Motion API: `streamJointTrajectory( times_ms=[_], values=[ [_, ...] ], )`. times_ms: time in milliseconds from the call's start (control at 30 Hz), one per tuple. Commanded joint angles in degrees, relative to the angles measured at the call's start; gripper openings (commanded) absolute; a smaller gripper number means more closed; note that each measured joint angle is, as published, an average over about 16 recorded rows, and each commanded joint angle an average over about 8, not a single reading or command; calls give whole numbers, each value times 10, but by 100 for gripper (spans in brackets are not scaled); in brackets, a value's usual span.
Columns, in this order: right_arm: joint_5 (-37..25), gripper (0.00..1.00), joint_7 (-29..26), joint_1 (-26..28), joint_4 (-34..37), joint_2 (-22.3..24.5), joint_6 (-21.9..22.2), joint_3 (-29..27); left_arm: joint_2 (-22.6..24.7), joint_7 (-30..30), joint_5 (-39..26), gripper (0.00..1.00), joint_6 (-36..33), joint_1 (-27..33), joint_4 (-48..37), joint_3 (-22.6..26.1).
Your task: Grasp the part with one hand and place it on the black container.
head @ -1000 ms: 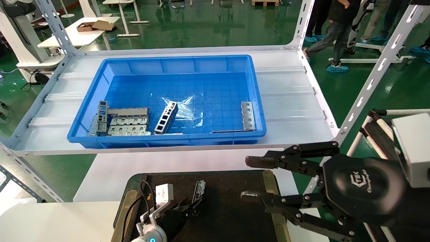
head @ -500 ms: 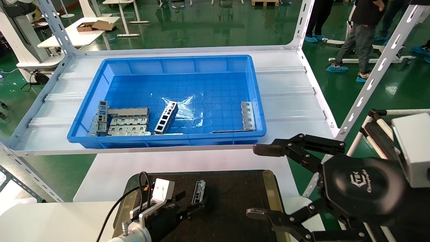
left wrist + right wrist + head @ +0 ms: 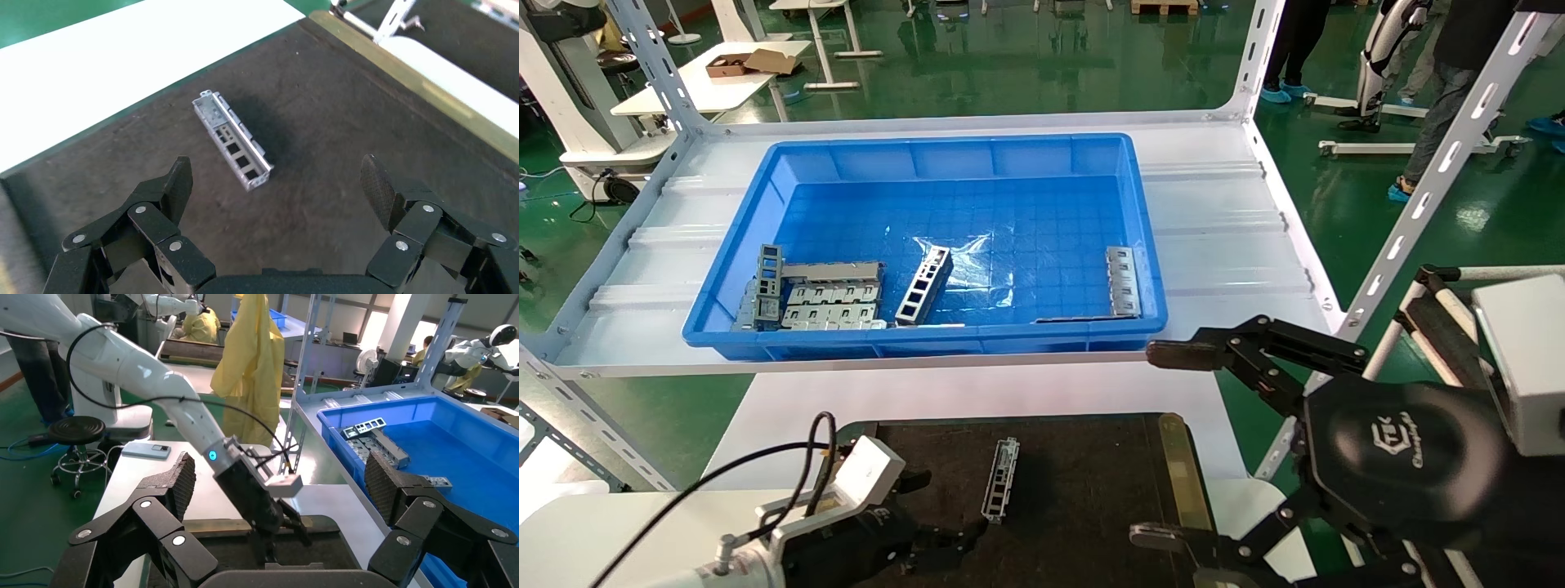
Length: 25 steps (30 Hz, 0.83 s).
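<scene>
The part [image 3: 1000,478], a slim silver-grey channel bar with small cutouts, lies loose on the black container [image 3: 1091,490]. My left gripper [image 3: 940,510] hovers low over the tray's near left, open and a short way from the bar, touching nothing. In the left wrist view the part [image 3: 232,139] rests on the dark tray [image 3: 318,110] beyond the open left gripper [image 3: 276,177]. My right gripper [image 3: 1160,445] hangs open and empty over the tray's right edge. The right wrist view shows the right gripper [image 3: 280,474] spread wide, with the left arm over the tray [image 3: 324,555] beyond.
A blue bin [image 3: 944,155] on the white shelf behind holds a ladder-like bar [image 3: 923,286], flat plates [image 3: 829,302] and another plate [image 3: 1122,282]. A brass strip [image 3: 1177,465] edges the tray. Slanted shelf posts stand at both sides. People walk at the far right.
My left gripper let go of the part, opened and drew back towards the near left. The part now lies flat on the tray. My right gripper spread wider and shifted slightly right.
</scene>
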<state>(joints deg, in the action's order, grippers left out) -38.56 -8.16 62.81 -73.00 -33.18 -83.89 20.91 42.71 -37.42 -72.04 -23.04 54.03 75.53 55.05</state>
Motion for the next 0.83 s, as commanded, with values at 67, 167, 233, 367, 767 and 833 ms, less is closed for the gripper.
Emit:
streamJointTrajectory(
  times_ms=[67, 167, 233, 367, 767, 833],
  values=[
    [0, 100, 0, 0, 0, 0, 0, 0, -23, 36, 16, 100, -39, 5, 6, -14],
    [0, 100, 0, 0, 0, 0, 0, 0, -40, 81, 40, 100, -82, 9, 6, -30],
    [0, 100, 0, 0, 0, 0, 0, 0, -50, 112, 59, 100, -112, 11, 5, -43],
    [0, 100, 0, 0, 0, 0, 0, 0, -65, 185, 108, 100, -177, 12, -4, -73],
    [0, 100, 0, 0, 0, 0, 0, 0, -89, 369, 225, 100, -357, 19, -87, -142],
    [0, 100, 0, 0, 0, 0, 0, 0, -90, 375, 229, 100, -366, 21, -93, -144]
  ],
)
